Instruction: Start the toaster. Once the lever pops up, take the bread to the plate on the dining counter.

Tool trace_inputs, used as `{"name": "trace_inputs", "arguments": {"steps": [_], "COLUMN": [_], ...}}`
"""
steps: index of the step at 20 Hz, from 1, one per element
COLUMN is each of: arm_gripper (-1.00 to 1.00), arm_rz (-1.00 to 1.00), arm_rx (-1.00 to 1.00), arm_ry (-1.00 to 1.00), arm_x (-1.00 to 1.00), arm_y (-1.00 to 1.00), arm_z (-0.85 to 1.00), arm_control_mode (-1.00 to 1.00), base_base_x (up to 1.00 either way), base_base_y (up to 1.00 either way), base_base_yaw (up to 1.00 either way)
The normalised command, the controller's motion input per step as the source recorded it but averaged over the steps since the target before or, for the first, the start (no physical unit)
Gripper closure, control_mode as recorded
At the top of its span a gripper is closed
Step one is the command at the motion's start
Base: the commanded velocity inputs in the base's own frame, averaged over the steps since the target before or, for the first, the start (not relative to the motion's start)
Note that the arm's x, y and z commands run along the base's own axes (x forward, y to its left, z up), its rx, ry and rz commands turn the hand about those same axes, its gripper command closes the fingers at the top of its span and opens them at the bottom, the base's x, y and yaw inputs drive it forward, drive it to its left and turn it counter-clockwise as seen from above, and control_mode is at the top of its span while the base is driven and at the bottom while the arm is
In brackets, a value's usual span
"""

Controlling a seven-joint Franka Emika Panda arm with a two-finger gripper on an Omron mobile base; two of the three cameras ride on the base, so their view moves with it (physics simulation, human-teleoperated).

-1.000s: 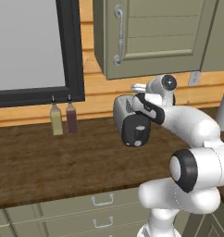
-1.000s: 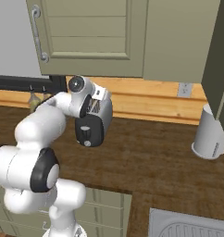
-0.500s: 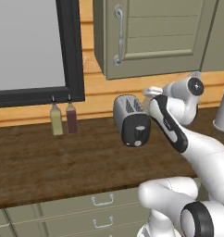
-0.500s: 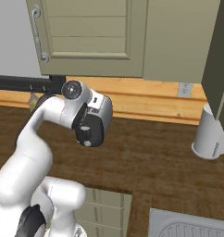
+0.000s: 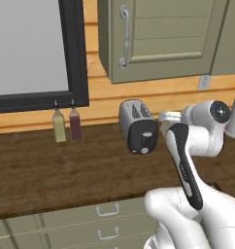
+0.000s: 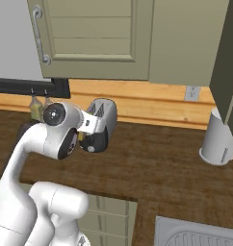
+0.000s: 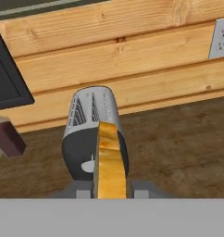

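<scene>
The toaster (image 5: 138,125) stands on the brown counter by the wooden wall, silver with a black end face and pale knob; it is also in the hand view (image 7: 93,134) and the right base view (image 6: 101,122). My gripper (image 7: 109,189) is shut on the bread (image 7: 109,159), a golden-brown slice held upright between the fingertips, in front of the toaster and clear of its slots. In the left base view my hand (image 5: 167,116) hangs just right of the toaster. The plate and the dining counter are out of view.
Two small bottles (image 5: 66,125) stand under the dark window frame, left of the toaster. A white paper towel roll sits at the counter's right end. A sink (image 6: 200,234) lies at lower right. Wall cabinets hang overhead.
The arm has swung its elbow outward and drawn the hand back from above the toaster to beside it, with the slice in its grip. The toaster has stayed put.
</scene>
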Motion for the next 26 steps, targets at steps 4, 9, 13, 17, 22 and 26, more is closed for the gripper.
{"name": "trace_inputs", "arguments": {"steps": [4, 9, 13, 17, 22, 26], "arm_gripper": [1.00, 1.00, 1.00, 1.00, 1.00, 1.00], "arm_rz": [-0.15, -0.15, 0.00, 0.00, 0.00, 0.00], "arm_rx": [-0.13, -0.09, 0.00, 0.00, 0.00, 0.00], "arm_ry": [0.05, 0.03, 0.00, 0.00, 0.00, 0.00], "arm_x": [-0.11, -0.01, 0.00, 0.00, 0.00, 0.00], "arm_y": [0.22, 0.29, 0.00, 0.00, 0.00, 0.00], "arm_z": [-0.29, -0.07, 0.00, 0.00, 0.00, 0.00], "arm_control_mode": [-1.00, 1.00, 1.00, 1.00, 1.00, 1.00], "base_base_x": [0.00, -0.05, -0.62, -0.97, -0.83, -0.48], "base_base_y": [0.00, 0.08, 0.54, 0.54, 0.30, 0.13], "base_base_yaw": [0.00, -0.05, -0.35, -0.60, -0.78, -0.91]}}
